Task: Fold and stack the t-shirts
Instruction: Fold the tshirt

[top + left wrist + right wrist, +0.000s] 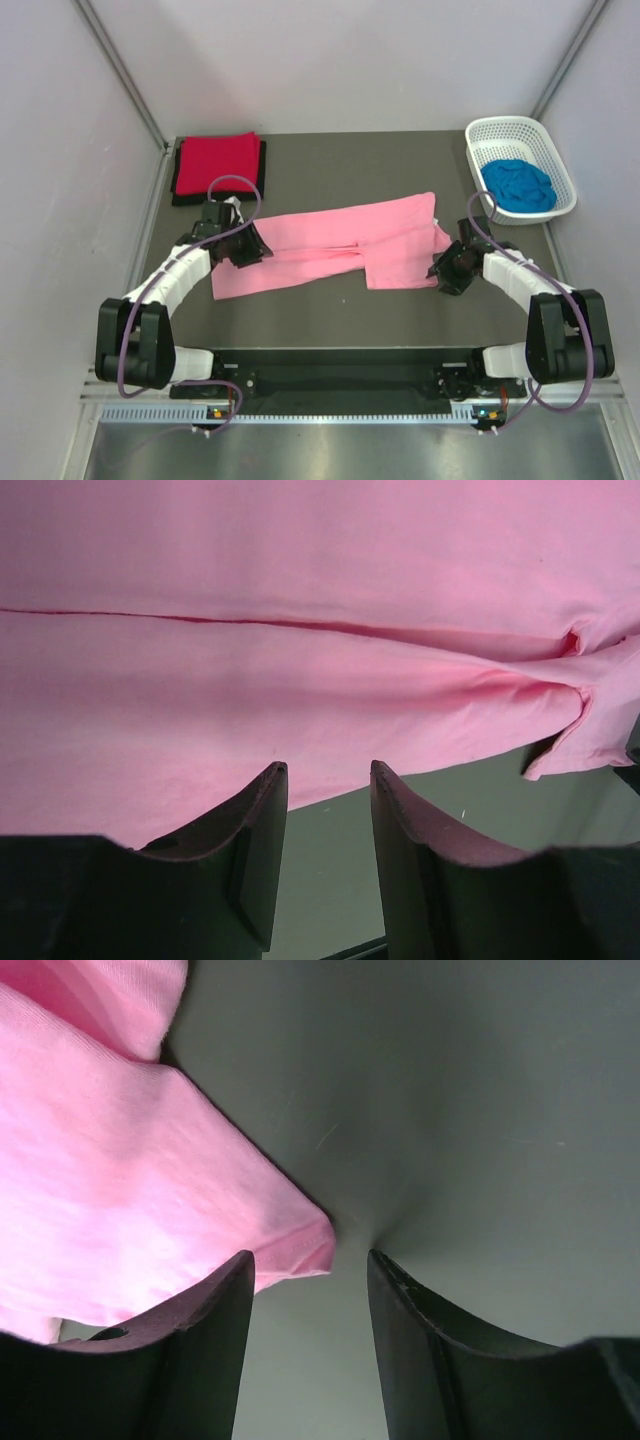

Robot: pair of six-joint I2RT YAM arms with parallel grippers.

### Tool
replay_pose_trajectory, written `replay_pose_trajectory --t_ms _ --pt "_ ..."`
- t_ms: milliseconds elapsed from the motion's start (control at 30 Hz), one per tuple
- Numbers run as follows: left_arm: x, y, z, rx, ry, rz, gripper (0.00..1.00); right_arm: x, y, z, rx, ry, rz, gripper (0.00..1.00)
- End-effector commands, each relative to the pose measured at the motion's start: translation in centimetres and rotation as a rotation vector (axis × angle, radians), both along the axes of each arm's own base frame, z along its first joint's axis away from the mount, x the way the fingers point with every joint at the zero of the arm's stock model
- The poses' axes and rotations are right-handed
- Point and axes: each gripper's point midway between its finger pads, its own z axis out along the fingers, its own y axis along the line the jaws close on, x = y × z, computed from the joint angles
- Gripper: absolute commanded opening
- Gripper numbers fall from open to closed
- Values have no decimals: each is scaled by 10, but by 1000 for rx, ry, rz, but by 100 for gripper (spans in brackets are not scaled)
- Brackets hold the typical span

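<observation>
The pink t-shirt (340, 245) lies flat in the middle of the table (350, 170), folded into a long band that runs from my left side across to my right, with its right end a little farther from me than its left. My left claw (250, 250) hovers above the shirt's left end. In its wrist view the cloth fills the upper part of the picture, a dark fold line runs across it, and the near hem ends just at my fingertips. That claw is spread: bare table shows in the gap between the two fingers and no cloth is pinched there. My right claw (445, 270) is at the shirt's right end, just beside the sleeve corner. Its wrist view shows a pink corner (100, 1190) lying next to my left finger (200, 1350), with grey table between the fingers, so this claw is spread too and grips nothing. Farther out, in the far left corner of the table, the red t-shirt (218, 158) lies folded square on top of the black t-shirt (190, 200), whose edges show around it. In the far right corner the white lattice basket (505, 124) holds the blue t-shirt (518, 185), bunched up inside.
</observation>
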Motion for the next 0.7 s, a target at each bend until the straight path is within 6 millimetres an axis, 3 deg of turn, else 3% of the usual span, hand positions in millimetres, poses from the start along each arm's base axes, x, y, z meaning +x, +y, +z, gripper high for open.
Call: replay_pose_trajectory --t_ms 0,100,167,200,233,333,500,667 --pt "9 -1 9 -10 -64 -11 43 11 3 -1 4 -37 -20 49" --pt "11 1 8 -1 -60 -1 44 7 2 -6 -4 -14 -16 46" --pt "12 1 8 1 -61 3 43 9 2 -5 -7 -22 -16 38" --pt "12 2 7 3 -60 5 43 10 1 -4 -8 -30 -15 33" --pt "13 2 7 3 -63 6 43 12 2 -1 -6 -47 -12 19" --pt "14 4 4 11 -56 14 43 21 3 10 -2 -90 2 0" --pt "14 9 -4 33 -37 30 43 59 20 61 63 -265 85 0" --pt "14 -11 1 -70 -73 -43 43 98 28 111 78 -383 120 0"
